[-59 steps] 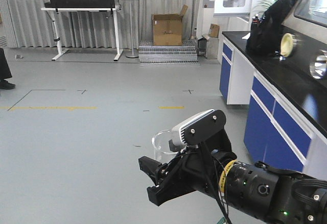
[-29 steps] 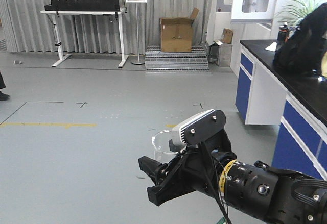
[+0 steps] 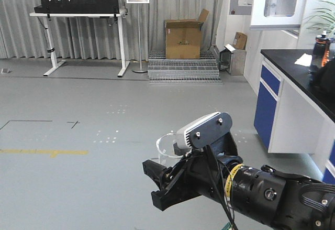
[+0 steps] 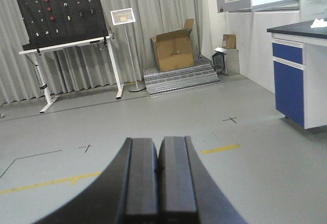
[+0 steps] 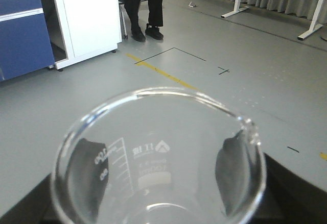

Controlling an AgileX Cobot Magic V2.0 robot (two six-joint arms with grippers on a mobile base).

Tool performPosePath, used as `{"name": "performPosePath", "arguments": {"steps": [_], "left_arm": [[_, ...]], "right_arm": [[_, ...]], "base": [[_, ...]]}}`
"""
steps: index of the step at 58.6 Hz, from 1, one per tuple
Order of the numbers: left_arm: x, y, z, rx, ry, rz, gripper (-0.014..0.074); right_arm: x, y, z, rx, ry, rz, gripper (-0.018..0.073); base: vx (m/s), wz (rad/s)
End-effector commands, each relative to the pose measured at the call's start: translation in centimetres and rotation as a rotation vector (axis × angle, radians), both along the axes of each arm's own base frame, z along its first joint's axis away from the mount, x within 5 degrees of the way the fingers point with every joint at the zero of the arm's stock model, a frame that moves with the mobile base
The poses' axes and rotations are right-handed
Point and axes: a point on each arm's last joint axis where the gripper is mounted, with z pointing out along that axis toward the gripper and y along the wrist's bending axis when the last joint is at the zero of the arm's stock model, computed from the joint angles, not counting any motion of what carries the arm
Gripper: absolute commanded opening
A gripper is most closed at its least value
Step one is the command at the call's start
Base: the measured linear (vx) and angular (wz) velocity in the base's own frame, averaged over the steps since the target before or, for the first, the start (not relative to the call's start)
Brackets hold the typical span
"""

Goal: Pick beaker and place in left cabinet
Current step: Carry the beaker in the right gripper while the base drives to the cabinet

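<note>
The beaker (image 5: 158, 152) is clear glass with white markings and a flared rim. It fills the right wrist view, upright between the two dark fingers (image 5: 97, 170) of my right gripper (image 5: 163, 183), which is shut on it. In the front view the beaker (image 3: 166, 147) sticks up from the right gripper (image 3: 159, 180), held above the floor at the bottom centre. My left gripper (image 4: 158, 145) is shut and empty, pointing over the grey floor. The left cabinet is at the top right of the front view.
A blue-fronted, black-topped counter (image 3: 293, 99) stands at the right. Far off are a cardboard box (image 3: 183, 39) on metal steps (image 3: 183, 66), a sign stand (image 3: 137, 31) and a white table with a pegboard (image 3: 78, 14). A seated person's legs (image 5: 140, 2) show in the right wrist view.
The whole front view has moved closer: the counter has slid towards the right edge and the box sits slightly further right and the table a little further left. The right gripper still holds the beaker the same way.
</note>
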Motion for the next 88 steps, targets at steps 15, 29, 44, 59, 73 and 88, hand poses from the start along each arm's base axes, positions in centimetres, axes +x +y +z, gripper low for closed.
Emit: {"name": "performPosePath", "arguments": {"steps": [15,29,44,59,73,88], "left_arm": [[-0.15,-0.01,0.25,-0.015,-0.076,-0.004,0.0001],[-0.15,-0.01,0.25,-0.015,-0.076,-0.004,0.0001],[-0.15,-0.01,0.25,-0.015,-0.076,-0.004,0.0001],[-0.15,-0.01,0.25,-0.015,-0.076,-0.004,0.0001],[-0.15,-0.01,0.25,-0.015,-0.076,-0.004,0.0001],[-0.15,-0.01,0.25,-0.015,-0.076,-0.004,0.0001]], "right_arm": [[-0.51,0.1,2.76,0.088,-0.086,0.037,-0.0001],[-0.51,0.1,2.76,0.088,-0.086,0.037,-0.0001],[-0.51,0.1,2.77,0.089,-0.087,0.037,-0.0001],[-0.51,0.11,2.77,0.089,-0.087,0.037,-0.0001],[-0.47,0.13,2.67,0.087,-0.084,0.036,-0.0001],[-0.42,0.17,2.58,0.086,-0.082,0.037,-0.0001]], "base": [[0.77,0.02],[0.79,0.01],[0.78,0.01],[0.77,-0.02],[0.76,-0.05],[0.75,-0.05]]}}
